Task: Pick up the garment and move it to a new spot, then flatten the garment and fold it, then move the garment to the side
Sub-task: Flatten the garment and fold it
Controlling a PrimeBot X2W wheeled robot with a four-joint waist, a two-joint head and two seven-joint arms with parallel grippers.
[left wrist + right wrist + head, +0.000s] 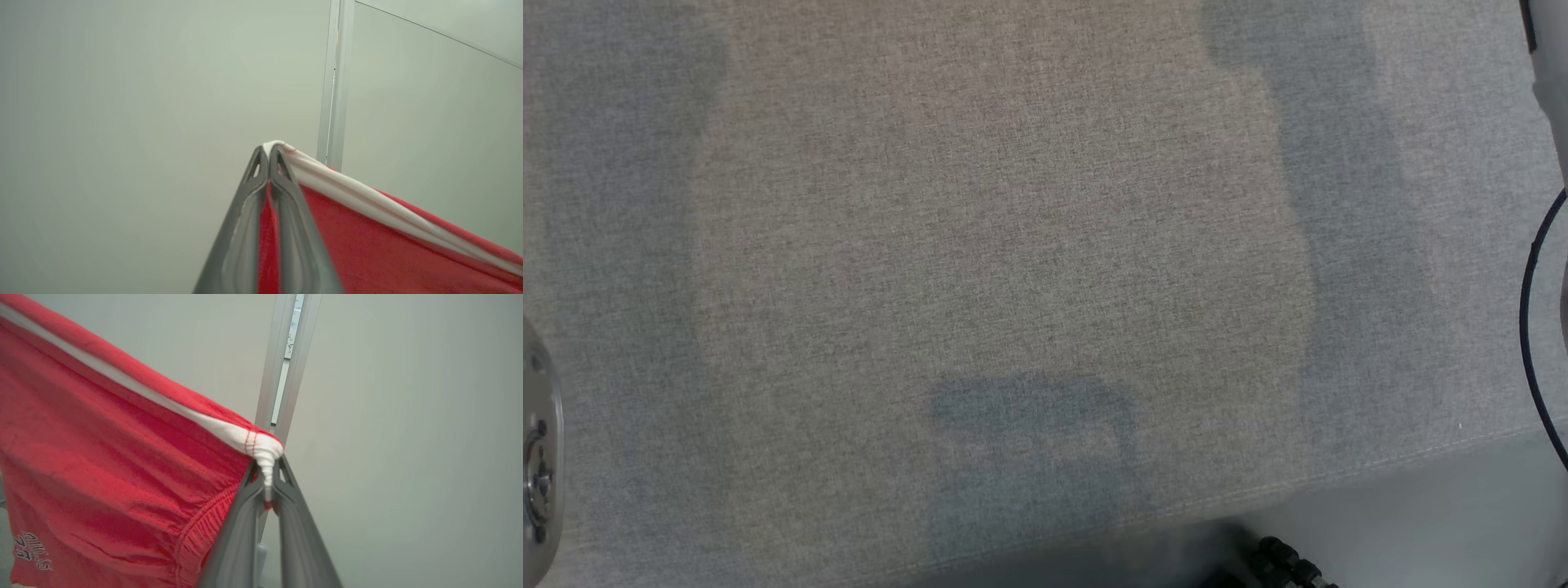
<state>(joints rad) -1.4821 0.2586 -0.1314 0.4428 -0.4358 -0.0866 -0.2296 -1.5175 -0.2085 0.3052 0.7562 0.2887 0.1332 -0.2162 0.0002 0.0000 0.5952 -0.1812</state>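
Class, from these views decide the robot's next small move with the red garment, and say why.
Probably lower both arms together to lay the garment on the grey fabric surface: the left gripper and right gripper each pinch a white-trimmed edge, holding it spread in the air.

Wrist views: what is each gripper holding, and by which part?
Both hold the red garment: left gripper and right gripper each pinch a white-trimmed corner.

Left end effector (268,150): 2 grey fingers (241,228), slotted tips.
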